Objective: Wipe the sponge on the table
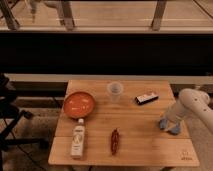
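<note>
The table [135,125] is a light-brown plank top with a small mark at its near right corner. A white arm comes in from the right and bends down to the tabletop's right side. My gripper [169,125] is at its lower end, just over the wood. Light-blue shows at the gripper's tip, which looks like the sponge [170,127] on the table, mostly covered by the gripper.
An orange plate [79,104] sits at the left. A clear plastic cup [115,91] stands at the back middle, a black-and-white bar [146,98] to its right. A white bottle [78,139] and a red chilli [114,141] lie near the front. A dark ledge runs behind the table.
</note>
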Motion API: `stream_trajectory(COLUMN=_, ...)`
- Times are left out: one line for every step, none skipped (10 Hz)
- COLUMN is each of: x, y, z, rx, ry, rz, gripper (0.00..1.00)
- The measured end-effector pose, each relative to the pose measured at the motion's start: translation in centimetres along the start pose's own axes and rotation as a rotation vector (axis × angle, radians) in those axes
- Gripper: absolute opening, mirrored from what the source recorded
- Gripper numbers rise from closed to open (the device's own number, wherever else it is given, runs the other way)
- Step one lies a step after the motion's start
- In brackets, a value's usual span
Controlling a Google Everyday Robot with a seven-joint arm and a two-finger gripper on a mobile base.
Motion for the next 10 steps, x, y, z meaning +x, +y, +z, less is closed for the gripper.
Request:
stream_trajectory(x=-0.2, y=1.2, z=-0.3, rx=0.003, ry=0.013, rz=-0.006, gripper=0.0)
stream_trajectory(x=-0.2, y=2.2, z=-0.7, rx=0.007, ry=0.031, rz=-0.005, gripper=0.0)
stream_trajectory(x=-0.5, y=3.4, z=-0.8, rx=0.003, ry=0.044, rz=-0.005, gripper=0.0)
stream_trajectory(x=-1.3, y=4.8, z=-1.1, rx=0.002, ry=0.066, rz=-0.017, gripper=0.0)
stream_trajectory(x=-2.2, y=5.9, z=-1.2, rx=0.0, ry=0.078, rz=-0.031, gripper=0.0)
stream_trajectory(x=-2.7, y=7.3, z=-1.2, rx=-0.003, ry=0.087, rz=-0.035, gripper=0.0)
stream_trajectory(x=-3.2, y=8.7, z=-1.0, rx=-0.012, ry=0.091, rz=-0.038, gripper=0.0)
stream_trajectory(x=-3.9, y=9.8, z=-0.8, rx=-0.02, ry=0.092, rz=-0.049, gripper=0.0)
stream_trajectory(x=-4.8, y=11.0, z=-0.6, rx=-0.029, ry=0.089, rz=-0.059, gripper=0.0)
stream_trajectory(x=-5.2, y=12.2, z=-0.4, rx=-0.039, ry=0.093, rz=-0.065, gripper=0.0)
